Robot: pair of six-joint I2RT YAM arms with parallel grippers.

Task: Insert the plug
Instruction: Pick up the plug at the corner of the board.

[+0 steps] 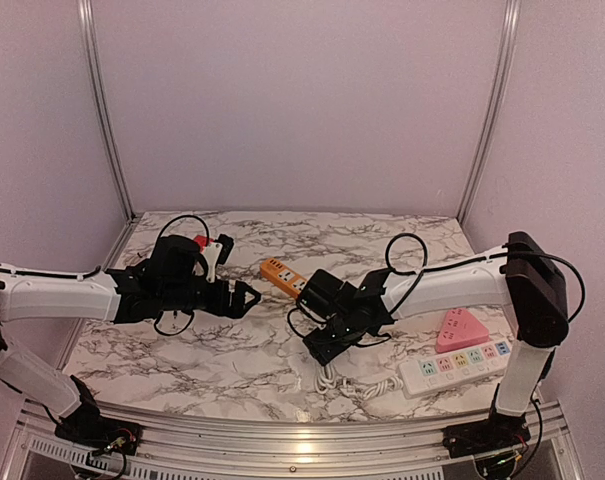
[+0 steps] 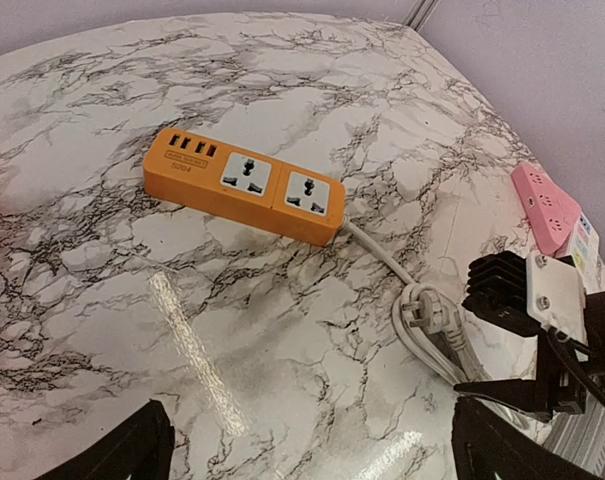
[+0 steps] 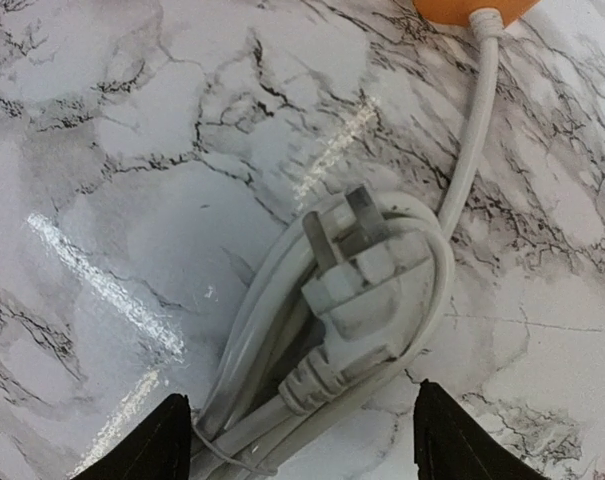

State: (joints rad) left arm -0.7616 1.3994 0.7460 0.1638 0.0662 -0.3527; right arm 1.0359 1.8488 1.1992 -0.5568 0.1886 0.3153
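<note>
- Top external: The right gripper (image 1: 317, 348) is lowered over a coiled white cord (image 1: 330, 380) at the near middle of the marble-patterned table (image 1: 222, 360), a stance judged to be the start of a pick-up. The white plug (image 3: 357, 290) is hidden beneath the gripper from this angle. The left gripper (image 1: 244, 297) is held at a downward slant just left of the orange power strip (image 1: 282, 275), apparently kept clear so the work is left to the other arm. A pink socket block (image 1: 462, 328) and a white multi-socket strip (image 1: 452, 367) are set at the right edge, and either may be judged the plug's destination. The cell is enclosed by plain lilac walls (image 1: 302, 100) joined by aluminium posts (image 1: 102, 110).
- Left wrist: The left fingers (image 2: 112, 445) are spread wide, with nothing between them. The orange power strip is laid flat, sockets up, and its cord is run to the white plug, which is resting on its coil beside the right arm's black fingers.
- Right wrist: The white plug is pictured flat on its own loops, prongs pointed away from the gripper. The right fingers (image 3: 172, 440) are set apart on either side of the cord behind it, and nothing is gripped yet. Glare is thrown in streaks across the glossy surface, on which the plug is judged likely to slide if nudged.
</note>
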